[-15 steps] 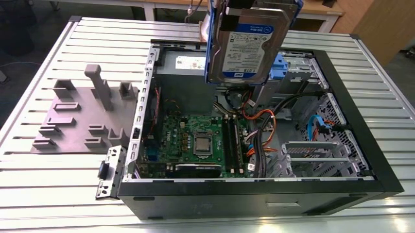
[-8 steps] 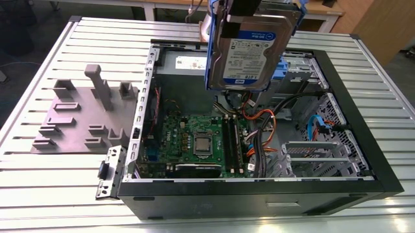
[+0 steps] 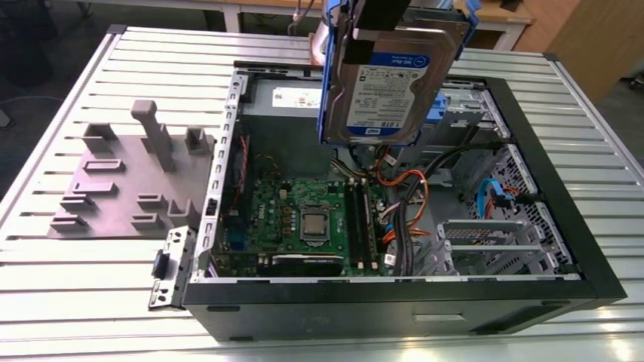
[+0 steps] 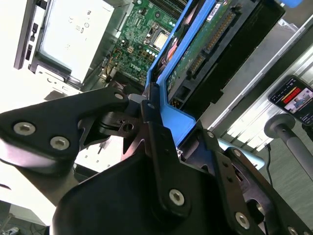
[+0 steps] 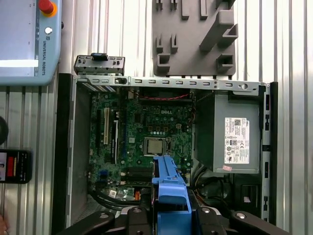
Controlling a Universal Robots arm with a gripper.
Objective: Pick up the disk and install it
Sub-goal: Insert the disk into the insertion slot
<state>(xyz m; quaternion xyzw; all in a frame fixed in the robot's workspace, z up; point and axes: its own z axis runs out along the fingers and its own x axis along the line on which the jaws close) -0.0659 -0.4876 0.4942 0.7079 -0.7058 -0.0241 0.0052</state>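
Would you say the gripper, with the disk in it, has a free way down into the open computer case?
Probably yes: the gripper is shut on the disk above the computer case, whose side is off with nothing over the opening, though loose cables crowd its middle.

An open computer case (image 3: 403, 305) lies on the slatted metal counter (image 3: 90, 302). In the exterior view, a grey moulded fixture (image 3: 121, 200) sits at its nine o'clock. Inside, a green motherboard (image 3: 297, 219) has orange cables (image 3: 408, 215) at three o'clock and a grey power supply (image 3: 282, 98) at twelve.
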